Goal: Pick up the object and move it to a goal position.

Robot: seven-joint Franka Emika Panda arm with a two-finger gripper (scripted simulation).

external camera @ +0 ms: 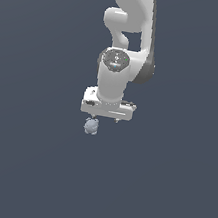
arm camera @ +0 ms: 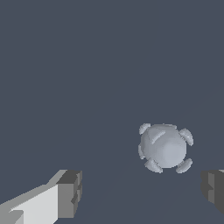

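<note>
- Step in hand: approach before the grasp. The gripper [external camera: 105,117] hangs at the centre of the exterior view, jaws spread wide and holding nothing.
- The object [external camera: 91,126] lies just below the gripper in that view, toward the exterior view's left and apart from both fingers.
- In the wrist view the object [arm camera: 165,148] is off-centre, nearer one fingertip [arm camera: 213,190].
- Next move, by judgement: centre the jaws over the object, descend, then close.
- Count: one arm, one gripper, one object. No goal marker is visible.

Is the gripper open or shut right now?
Open: the gripper shows its fingers wide apart, and the knobby lump sits untouched beyond them.
</note>
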